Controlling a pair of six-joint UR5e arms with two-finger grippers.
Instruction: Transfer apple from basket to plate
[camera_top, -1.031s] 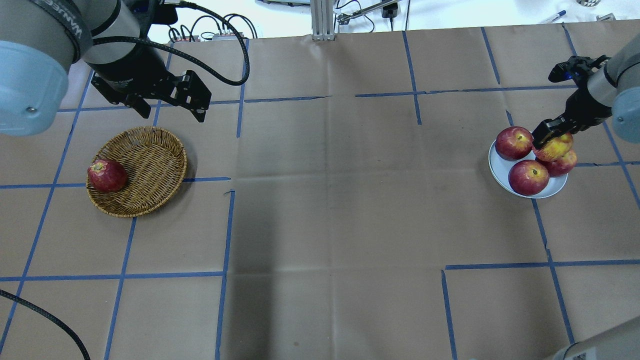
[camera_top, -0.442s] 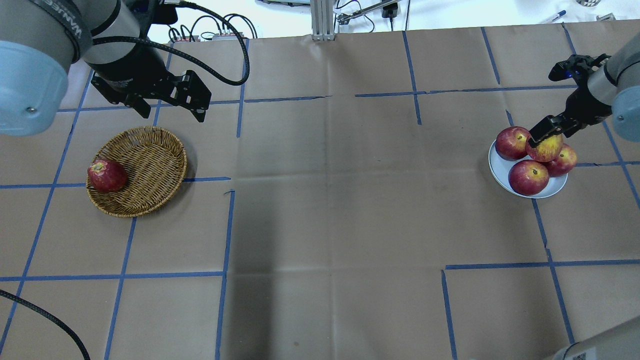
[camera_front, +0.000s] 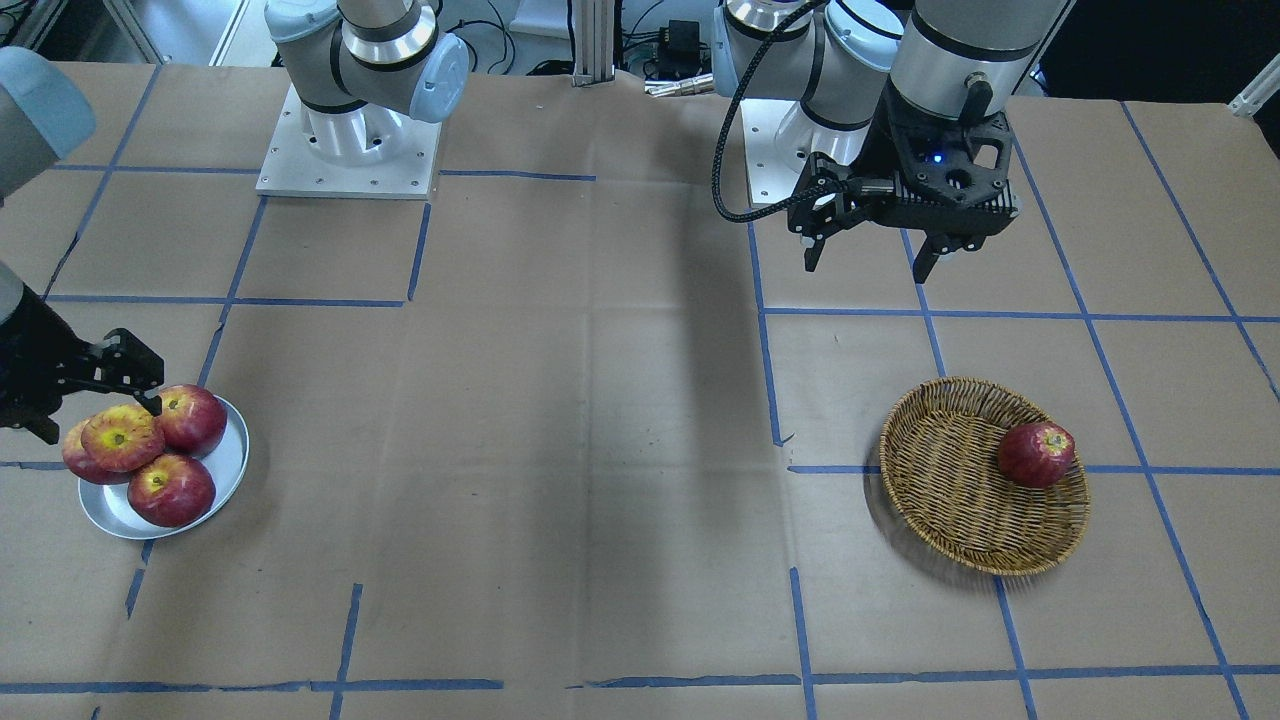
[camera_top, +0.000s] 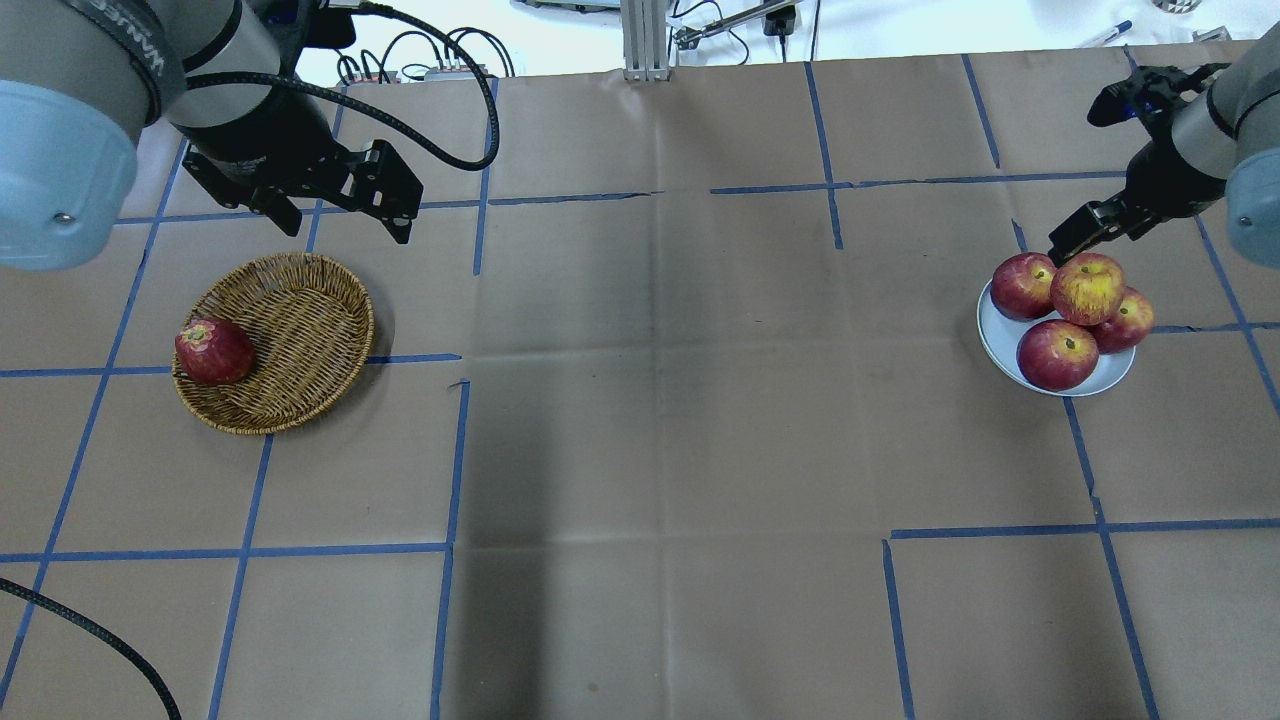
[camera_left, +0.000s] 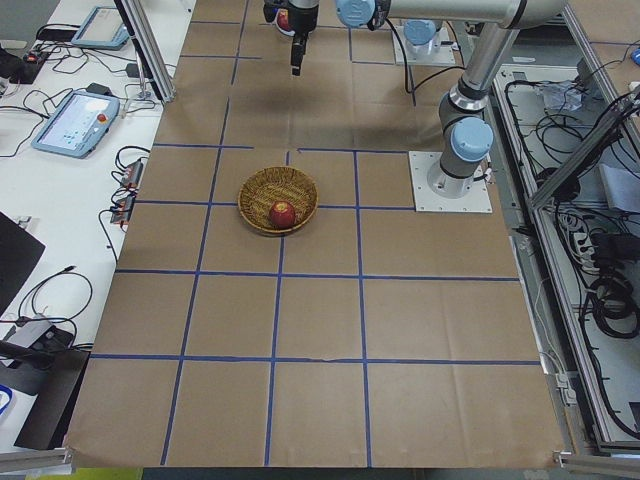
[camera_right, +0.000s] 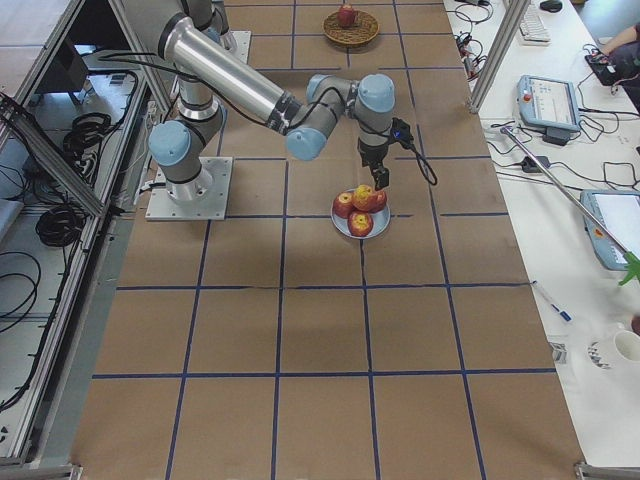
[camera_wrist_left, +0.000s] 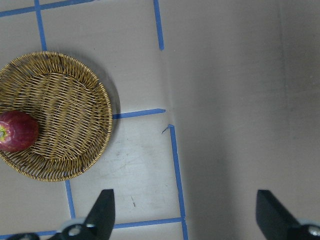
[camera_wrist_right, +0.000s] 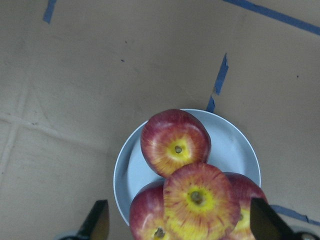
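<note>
Hovers with right claw spread, empty, over apple perched atop three darker apples on plate; seems barely seated, may roll onto bench if clipped.

The apple is streaked light orange-red, with a broad yellow patch at its stem hollow; the other apples on the silver-grey plate are coloured deeper red. The basket is woven in brown, and the brown tabletop is crossed by blue lines.
</note>
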